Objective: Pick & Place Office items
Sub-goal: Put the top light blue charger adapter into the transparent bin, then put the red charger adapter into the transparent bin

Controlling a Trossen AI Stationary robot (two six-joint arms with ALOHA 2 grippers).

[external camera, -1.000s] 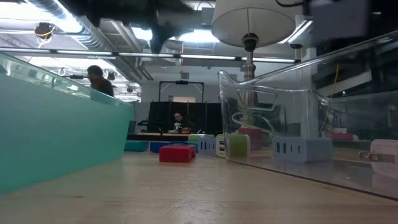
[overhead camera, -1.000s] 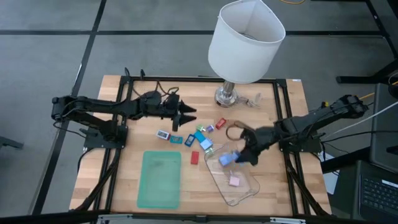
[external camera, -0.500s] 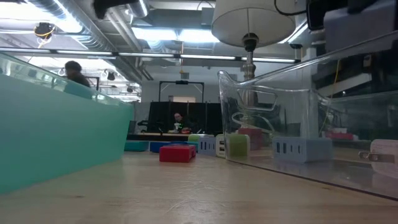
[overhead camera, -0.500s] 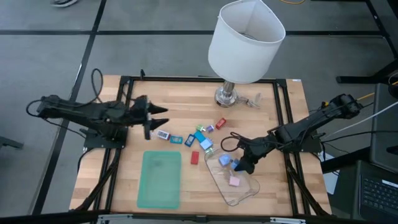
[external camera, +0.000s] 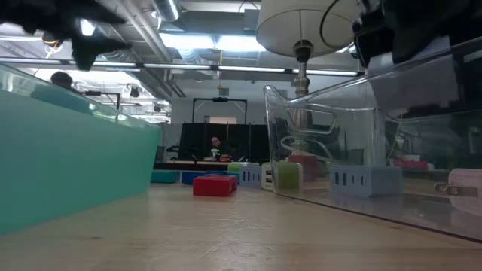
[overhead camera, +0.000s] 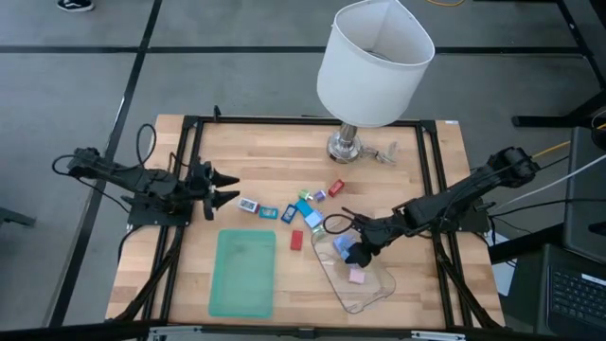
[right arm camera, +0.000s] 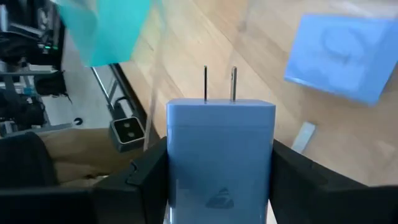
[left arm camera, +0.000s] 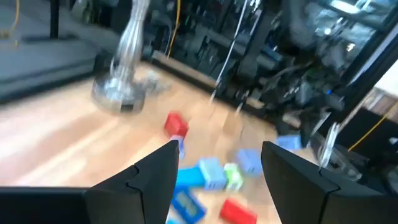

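Left gripper [overhead camera: 223, 188]: at the table's left edge, fingers spread apart, holding nothing; pointed toward the loose pieces but well apart from them.

Green tray [overhead camera: 242, 273]: flat on the wooden table [overhead camera: 275, 152], front left of centre; nothing seen lying in it.

Office items [overhead camera: 301, 208], loose: a scatter at mid-table between tray and lamp [overhead camera: 371, 66], in blue, teal, red, white and green; nine or ten could be made out, the red piece [overhead camera: 296, 240] nearest the tray. All of these were judged still to be moved.

Clear tub [overhead camera: 360, 275]: front right of centre. A pink piece [overhead camera: 357, 276] and a light blue piece [overhead camera: 342, 245] lay inside it.

Right gripper [overhead camera: 358, 254]: poised over the tub, fingers clamped on a blue plug adapter [right arm camera: 219, 162], prongs pointing away from the wrist; not yet released.

Progress, as judged: two pieces stowed, a third at the point of delivery, the larger share outstanding.
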